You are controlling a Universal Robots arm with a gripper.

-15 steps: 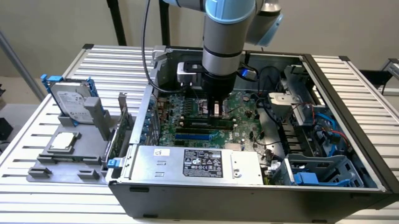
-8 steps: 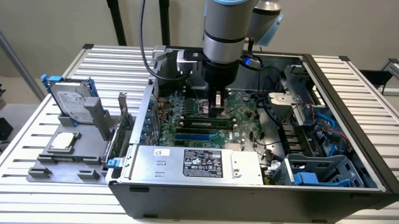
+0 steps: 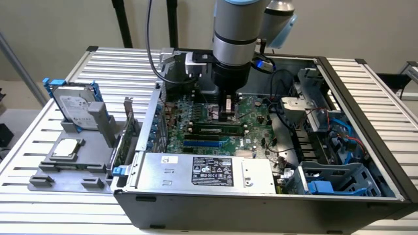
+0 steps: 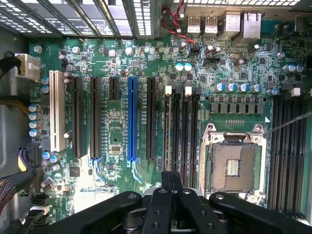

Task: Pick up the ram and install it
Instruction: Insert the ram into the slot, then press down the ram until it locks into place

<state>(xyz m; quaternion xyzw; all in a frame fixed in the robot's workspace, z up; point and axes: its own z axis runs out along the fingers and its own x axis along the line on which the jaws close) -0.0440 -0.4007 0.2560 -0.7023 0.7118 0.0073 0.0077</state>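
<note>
Here we are over the open computer case (image 3: 261, 210), and the arm is reaching straight down onto the motherboard (image 3: 255, 110). The landmark is the blue slot (image 3: 205, 143), the one bright strip on the board.

The stick of ram (image 3: 219, 130) lies just beyond the blue slot, on the side towards the arm. One black slot sits between them. The ram's long axis runs parallel to the blue slot, from the exterior view's left to its right. A row of dark chips shows along its green face. Whether it is pressed home in a slot or only resting there, I cannot tell.

The gripper (image 3: 226, 115) is down close to the board, a little further from the blue slot than the ram is. It is near the ram's right-hand half but apart from it.

In the wrist view, the gripper (image 4: 171, 176) has its two black fingers (image 4: 161, 195) drawn right together with no gap showing. They look shut, and nothing can be seen pinched between them. They hover over the narrow black slots (image 4: 183, 126) that lie between the blue slot (image 4: 131, 119) and the square processor socket (image 4: 233, 163). Those slots run parallel to the blue slot.

The grey power supply (image 3: 209, 171) sits on the blue slot's other side, towards the front of the case.
</note>
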